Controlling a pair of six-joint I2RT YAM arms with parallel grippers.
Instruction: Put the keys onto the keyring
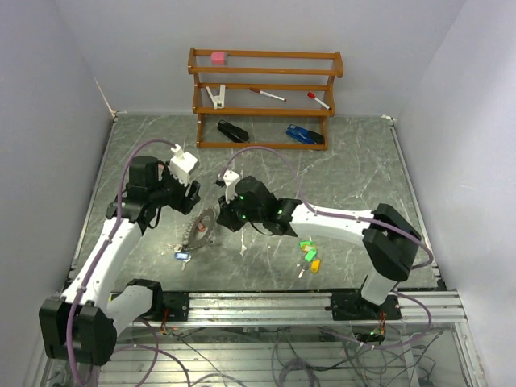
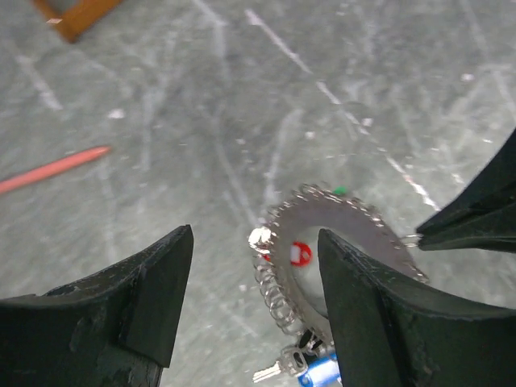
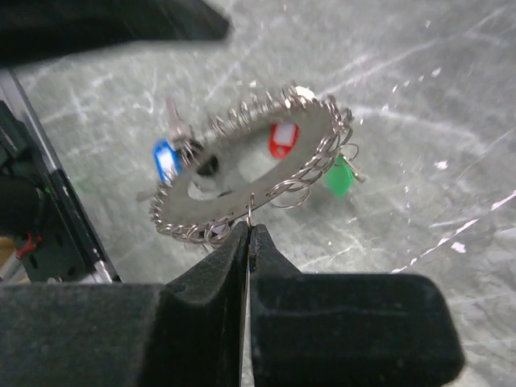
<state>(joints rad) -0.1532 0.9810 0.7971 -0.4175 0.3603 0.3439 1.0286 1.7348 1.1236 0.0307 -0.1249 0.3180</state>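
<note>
Two arms meet near the middle of the table (image 1: 355,177), where the keyring (image 3: 310,141) hangs tilted between them, with red, blue and green tags showing on it. The right gripper (image 3: 248,230) is pinched tight on one small wire loop at the ring's rim. The left gripper (image 2: 254,242) has its fingers spread apart above the ring, clear of it, and loose keys (image 1: 310,254) with green and yellow heads lie on the table beside the right arm, well apart from the ring.

The keyring (image 3: 310,153) was shiny grey metal with wire loops; the table (image 3: 419,97) looked like smooth, matt grey marble.
</note>
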